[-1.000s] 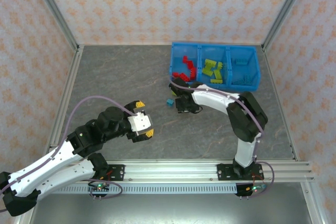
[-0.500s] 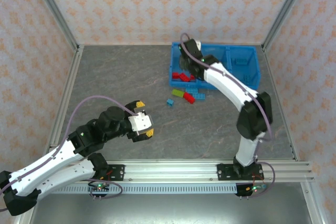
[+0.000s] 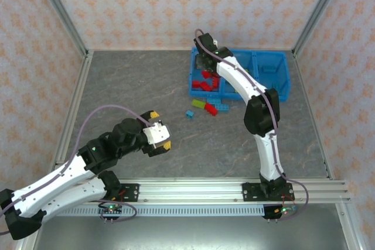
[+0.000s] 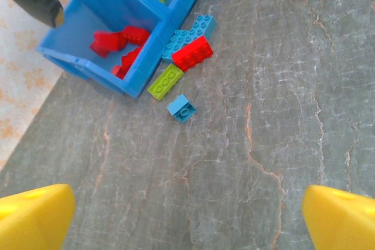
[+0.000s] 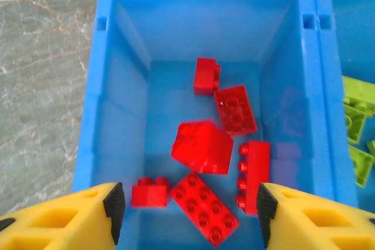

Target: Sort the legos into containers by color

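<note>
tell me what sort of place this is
Probably a lab test cell, not a home: patterned wall panels in a metal frame box in the tabletop, and the left arm and right arm mount on a rail at its near edge.

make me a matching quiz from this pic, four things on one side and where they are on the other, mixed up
1 left gripper
2 right gripper
3 small light blue brick
4 yellow-green brick

A above the compartment of red bricks
B beside the bin's corner
C open over bare table
D the loose brick farthest from the bin

Pairs: 1-C, 2-A, 3-D, 4-B
</note>
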